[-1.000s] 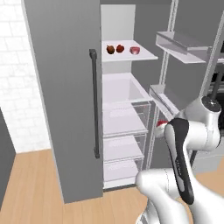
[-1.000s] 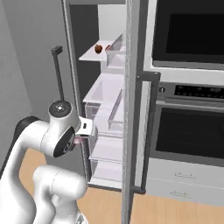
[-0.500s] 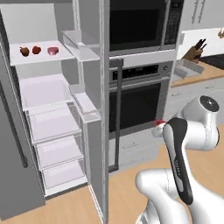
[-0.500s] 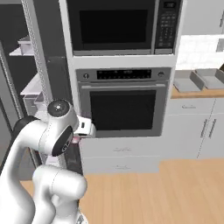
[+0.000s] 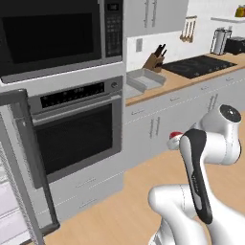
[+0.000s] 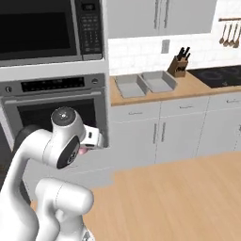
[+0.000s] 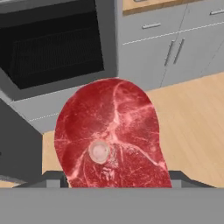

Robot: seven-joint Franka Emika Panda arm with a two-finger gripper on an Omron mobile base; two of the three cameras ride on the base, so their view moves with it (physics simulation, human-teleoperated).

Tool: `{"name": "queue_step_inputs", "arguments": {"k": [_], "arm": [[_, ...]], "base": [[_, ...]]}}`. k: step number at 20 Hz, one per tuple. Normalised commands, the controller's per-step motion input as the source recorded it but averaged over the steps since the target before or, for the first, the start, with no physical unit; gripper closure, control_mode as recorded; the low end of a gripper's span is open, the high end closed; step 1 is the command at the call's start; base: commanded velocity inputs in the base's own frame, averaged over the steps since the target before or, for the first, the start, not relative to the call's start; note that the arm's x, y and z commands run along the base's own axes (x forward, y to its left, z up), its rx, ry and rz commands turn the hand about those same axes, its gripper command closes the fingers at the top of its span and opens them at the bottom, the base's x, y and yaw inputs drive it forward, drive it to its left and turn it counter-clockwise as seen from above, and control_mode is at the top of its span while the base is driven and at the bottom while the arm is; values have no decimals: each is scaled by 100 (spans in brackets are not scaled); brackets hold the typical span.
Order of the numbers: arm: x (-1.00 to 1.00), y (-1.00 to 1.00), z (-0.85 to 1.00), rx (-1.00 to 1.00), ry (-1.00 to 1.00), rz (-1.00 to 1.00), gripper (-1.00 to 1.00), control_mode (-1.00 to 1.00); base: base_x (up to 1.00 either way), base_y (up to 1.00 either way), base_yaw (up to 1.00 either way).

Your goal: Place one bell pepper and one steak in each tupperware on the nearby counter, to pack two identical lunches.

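Gripper (image 7: 114, 183) clamped on a steak (image 7: 111, 135), tupperware (image 6: 146, 84) well ahead; a jolt in transit could likely shake the meat loose.

Steak (image 7: 113, 135) held up, two trays on the counter (image 6: 188, 87)
The marbled red steak with a small white bone spot stands upright; two light grey tupperware trays (image 6: 147, 83) sit side by side on the tan worktop, beside the oven column
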Motion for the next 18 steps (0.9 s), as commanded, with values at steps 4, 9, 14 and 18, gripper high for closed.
{"name": "queue_step_inputs", "arguments": {"k": [4,9,14,18], "arm": [[0,0,0,0,0,0,100,100],[0,0,0,0,0,0,100,100],[0,0,0,0,0,0,100,100],[0,0,0,0,0,0,100,100]], "base": [[100,-92,-14],[100,-76,1],[100,-56,22],[100,-23,39]]}}
